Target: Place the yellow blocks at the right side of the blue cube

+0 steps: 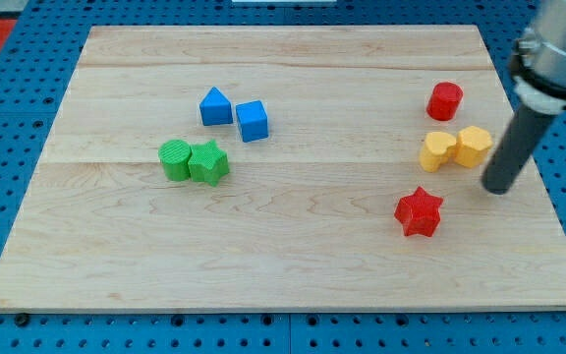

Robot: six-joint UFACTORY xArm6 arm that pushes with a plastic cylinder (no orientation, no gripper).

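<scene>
On my feed the wooden table point(283, 251) sits on a blue pegboard point(8, 108). A blue triangular block point(215, 106) lies toward ten o'clock of the table's centre. Below it, at about nine o'clock, a green cylinder point(175, 159) and a green star point(208, 162) touch. Over at two o'clock I see a red cylinder point(445, 100) — and a red star point(419, 211) at four.

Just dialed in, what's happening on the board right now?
My tip sits just to the view's right of the two yellow blocks, which lie side by side near the board's right edge. The blue cube is far off toward the view's left, beside a blue triangular block. So the yellow blocks have yet to reach the cube's right side.
</scene>
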